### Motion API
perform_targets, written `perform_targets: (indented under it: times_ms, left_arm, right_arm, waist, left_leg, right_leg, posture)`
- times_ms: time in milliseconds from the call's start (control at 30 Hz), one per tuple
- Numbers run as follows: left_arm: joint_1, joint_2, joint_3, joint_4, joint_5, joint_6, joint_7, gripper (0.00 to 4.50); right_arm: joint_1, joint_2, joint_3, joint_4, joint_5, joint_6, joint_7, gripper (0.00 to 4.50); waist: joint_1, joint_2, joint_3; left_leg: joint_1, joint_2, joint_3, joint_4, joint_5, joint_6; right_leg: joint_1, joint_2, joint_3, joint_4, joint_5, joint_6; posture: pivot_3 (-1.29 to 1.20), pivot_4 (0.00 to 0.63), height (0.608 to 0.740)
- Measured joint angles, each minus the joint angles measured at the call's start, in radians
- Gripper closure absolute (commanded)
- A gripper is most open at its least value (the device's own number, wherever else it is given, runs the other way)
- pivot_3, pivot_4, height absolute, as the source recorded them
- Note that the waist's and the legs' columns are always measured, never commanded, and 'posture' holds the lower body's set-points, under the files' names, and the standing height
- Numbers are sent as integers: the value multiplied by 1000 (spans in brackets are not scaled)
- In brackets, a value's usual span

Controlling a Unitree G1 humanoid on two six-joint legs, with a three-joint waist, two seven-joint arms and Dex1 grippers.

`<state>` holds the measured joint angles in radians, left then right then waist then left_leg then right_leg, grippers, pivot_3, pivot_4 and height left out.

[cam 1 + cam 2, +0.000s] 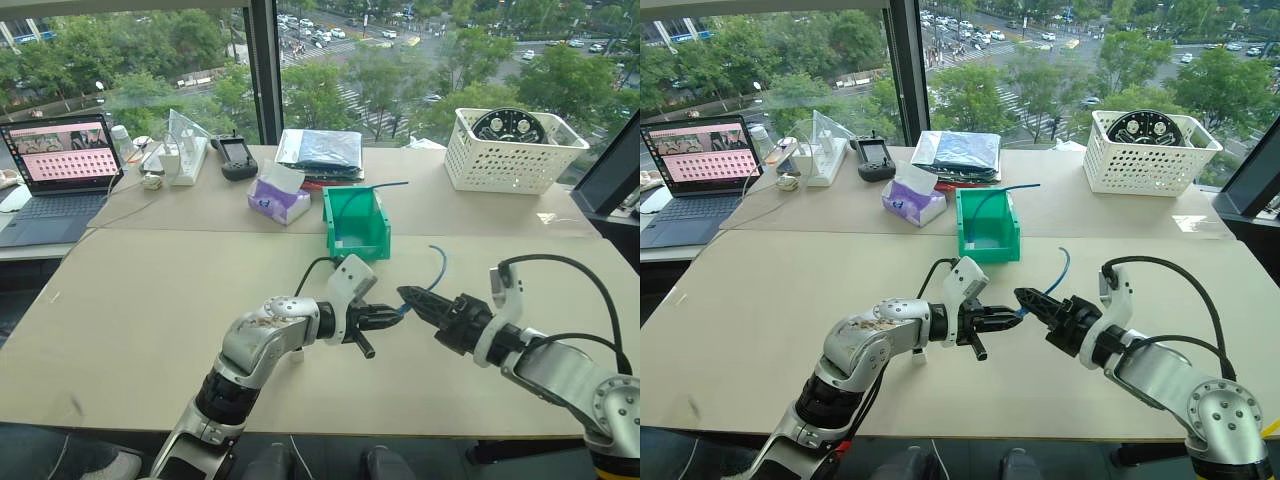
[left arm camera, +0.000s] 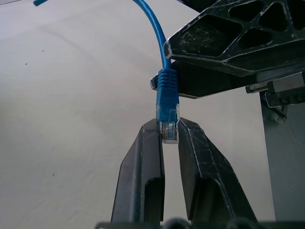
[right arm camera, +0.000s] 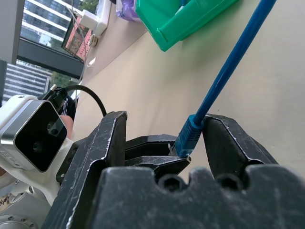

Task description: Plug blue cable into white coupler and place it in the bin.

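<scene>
Beige table (image 1: pixel 150 300) by windows. Left hand (image 2: pixel 170 143) clamps blue cable (image 2: pixel 167 98) by its clear plug; right hand (image 3: pixel 164 143) spread around it, not yet closed. Risk: plug twists or slips in that thin pinch. White coupler partly visible below left arm; green bin (image 1: pixel 356 222) beyond.

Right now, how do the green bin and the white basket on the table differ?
The bin is bright green with solid walls and a cut-down front lip; the basket is white, latticed and wider. The bin stands mid-table with a thin cord running into it; the basket sits at the far right holding a dark round object. Both are upright and open-topped.
</scene>
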<state>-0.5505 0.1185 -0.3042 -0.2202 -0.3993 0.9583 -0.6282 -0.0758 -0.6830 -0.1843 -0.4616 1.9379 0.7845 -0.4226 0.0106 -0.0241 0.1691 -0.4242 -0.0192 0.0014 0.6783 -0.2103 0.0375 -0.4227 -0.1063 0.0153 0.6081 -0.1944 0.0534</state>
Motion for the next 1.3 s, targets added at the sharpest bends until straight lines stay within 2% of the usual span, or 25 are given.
perform_targets:
  times_ms: [33, 67, 167, 300, 467, 533, 567, 667, 833, 867, 1000, 1133, 1233, 1300]
  left_arm:
    - [0, 0, 0, 0, 0, 0, 0, 4445]
    - [0, 0, 0, 0, 0, 0, 0, 4445]
    - [0, 0, 4, 0, -1, 0, 0, 4445]
    - [-1, 0, 7, -2, -6, -1, -3, 4445]
    - [-1, 0, 7, -2, -11, 0, 0, 4445]
    - [0, -1, 10, -2, -15, 1, 4, 3442]
    - [0, -2, 14, -1, -15, -1, 7, 3255]
    - [0, -12, 26, -4, -24, -21, 16, 2124]
    - [-29, 44, 128, -71, -60, -8, 33, 277]
    - [-30, 57, 146, -93, -75, 9, 36, 35]
    - [-13, 119, 206, -205, -142, 91, 46, 35]
    - [64, 195, 359, -286, -177, 138, 109, 35]
    - [141, 266, 439, -330, -134, 82, 155, 35]
    - [182, 300, 475, -334, -50, -17, 214, 35]
  right_arm:
    - [0, 0, 4, 0, 0, 0, 0, 2193]
    - [0, 0, 7, 2, -1, -3, 0, 2265]
    - [1, -1, 10, 18, -1, -13, -2, 3318]
    - [4, -3, 11, 30, -2, -19, -5, 4467]
    - [3, -3, 12, 30, -2, -21, -5, 4467]
    - [3, -3, 11, 30, -2, -21, -5, 4500]
    - [-1, -2, 13, 30, 1, -21, 0, 4500]
    - [-34, -2, 14, 29, 8, -21, 13, 4500]
    - [-89, -3, 9, 67, 10, -20, 43, 4500]
    - [-105, -3, 12, 84, 10, -18, 51, 4500]
    - [-204, -22, 19, 177, 3, 12, 109, 4500]
    - [-330, -29, 58, 310, -52, 81, 204, 4500]
    - [-413, -24, 89, 412, -122, 134, 281, 4500]
    - [-464, -9, 103, 482, -180, 172, 342, 4500]
  waist:
    - [0, 0, 0]
    - [0, 0, 0]
    - [0, 0, 0]
    - [0, 0, 0]
    - [0, 0, 0]
    - [0, 0, 0]
    - [0, 0, 0]
    - [-1, 0, 0]
    - [-2, 0, 0]
    - [-2, 0, 0]
    - [-4, -1, 0]
    - [-14, -1, 1]
    - [-18, -1, 1]
    - [-16, -1, 1]
  left_leg:
    - [0, 0, 0, 0, 0, 0]
    - [0, 0, 0, 0, 0, 0]
    - [0, 0, 0, 0, 0, 0]
    - [0, 0, 0, 0, 0, 0]
    - [0, 0, 0, 0, 0, 0]
    - [0, 0, 0, 0, 0, 0]
    - [0, 0, 0, 0, 0, 0]
    - [0, 0, 0, 0, 0, 0]
    - [0, 1, 0, 0, 0, 0]
    - [0, 1, 0, 0, 0, 0]
    - [0, 0, 1, 0, 0, 1]
    - [1, 2, 0, -1, 0, 1]
    - [1, 1, 0, -2, 0, 1]
    - [1, 1, 0, -2, 0, 1]
  right_leg:
    - [0, 0, 0, 0, 0, 0]
    - [0, 0, 0, 0, 0, 0]
    - [0, 0, 0, 0, 0, 0]
    - [0, 0, 0, 0, 0, 0]
    - [0, 0, 0, 0, 0, 0]
    - [0, 0, 0, 0, 0, 0]
    - [0, 0, 0, 0, 0, 0]
    - [0, 0, 0, 0, 0, 0]
    - [0, 1, 0, 0, 0, 0]
    - [-1, 1, 0, 0, 0, 0]
    - [0, 0, 1, 0, 1, 1]
    - [-1, 2, 0, 0, 3, 3]
    - [-1, 2, 0, 0, 6, -3]
    - [-1, 2, 0, 0, 7, -4]
  posture:
    - [0, 150, 740]
    - [0, 150, 740]
    - [0, 150, 740]
    - [0, 150, 740]
    - [0, 150, 740]
    - [0, 150, 740]
    - [0, 150, 740]
    - [0, 150, 740]
    - [0, 150, 740]
    - [0, 150, 740]
    - [0, 150, 740]
    - [0, 150, 740]
    - [0, 150, 740]
    - [0, 150, 740]
